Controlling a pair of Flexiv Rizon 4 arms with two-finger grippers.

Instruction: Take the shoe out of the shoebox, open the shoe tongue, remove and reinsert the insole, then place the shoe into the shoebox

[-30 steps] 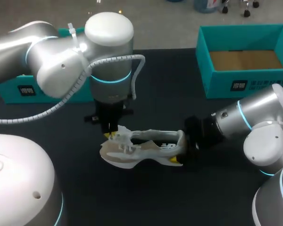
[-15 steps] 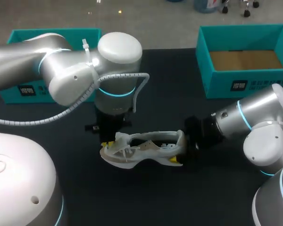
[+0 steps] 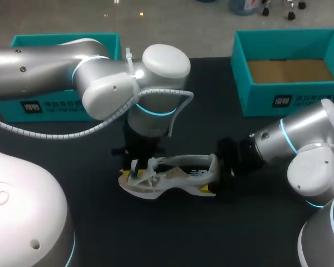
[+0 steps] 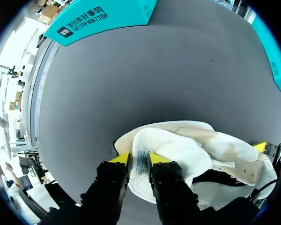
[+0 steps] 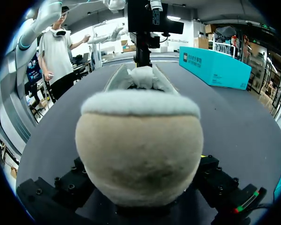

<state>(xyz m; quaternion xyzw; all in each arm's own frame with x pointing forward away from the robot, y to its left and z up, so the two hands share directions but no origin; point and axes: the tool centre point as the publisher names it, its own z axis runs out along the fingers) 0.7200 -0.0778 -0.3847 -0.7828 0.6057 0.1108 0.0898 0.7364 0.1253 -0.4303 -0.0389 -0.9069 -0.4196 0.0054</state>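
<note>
A beige and white shoe (image 3: 178, 177) stands upright on the black table, toe to the left. My left gripper (image 3: 134, 167) stands over the toe end. In the left wrist view its fingers (image 4: 123, 158) are a little apart, and the labelled tip of the white tongue (image 4: 178, 154) lies between them, folded out toward the toe. My right gripper (image 3: 211, 173) is shut wide on the heel (image 5: 139, 150), one finger on each side. The open teal shoebox (image 3: 278, 100) stands at the back right, with nothing in it.
A second teal box part (image 3: 39, 103) lies at the back left behind my left arm, and appears past the shoe as the teal part (image 4: 103, 16). Bare black tabletop lies in front of the shoe and between the boxes.
My left arm has swung right over the shoe, and its fingers have parted slightly around the tongue. The tongue now lies lower. The right arm and the heel have not moved.
</note>
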